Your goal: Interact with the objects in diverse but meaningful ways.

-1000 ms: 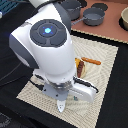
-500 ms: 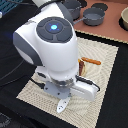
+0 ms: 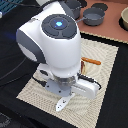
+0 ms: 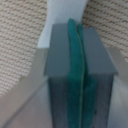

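Bone-shaped white piece [image 3: 62, 104] lies on the woven mat [image 3: 107, 75] near its front edge, just beyond the gripper [image 4: 80, 80], long axis pointing away from it. Green pads [image 4: 75, 70] press together, holding nothing. An orange-brown stick [image 3: 91, 61] lies behind the arm.

1. A beige woven placemat [image 3: 102, 70] lies on the black tabletop [image 3: 117, 107]
2. Two grey metal pots [image 3: 94, 15] stand on a brown surface [image 3: 107, 31] beyond the mat
3. A tan bowl's rim [image 3: 124, 19] shows at the exterior view's right edge
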Controlling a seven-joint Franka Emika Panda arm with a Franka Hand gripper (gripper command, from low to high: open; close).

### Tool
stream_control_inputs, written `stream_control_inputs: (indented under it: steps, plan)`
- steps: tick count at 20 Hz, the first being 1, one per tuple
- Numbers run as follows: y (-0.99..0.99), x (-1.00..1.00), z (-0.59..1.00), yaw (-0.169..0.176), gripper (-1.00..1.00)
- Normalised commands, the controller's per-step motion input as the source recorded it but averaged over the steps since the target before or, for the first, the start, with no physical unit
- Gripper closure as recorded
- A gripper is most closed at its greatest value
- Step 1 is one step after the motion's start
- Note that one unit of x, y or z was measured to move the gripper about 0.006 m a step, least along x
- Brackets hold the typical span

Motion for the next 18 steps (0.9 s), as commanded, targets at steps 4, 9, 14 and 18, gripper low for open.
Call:
stream_control_inputs:
  steps: [4, 9, 14, 18]
  plan:
    - [-0.24, 0.28, 0.55, -0.133, -1.0]
    - [-0.2, 0.2, 0.38, -0.132, -1.0]
    - [-0.07, 0.1, 0.0, -0.107, -1.0]
    - [-0.17, 0.02, -0.3, -0.094, -1.0]
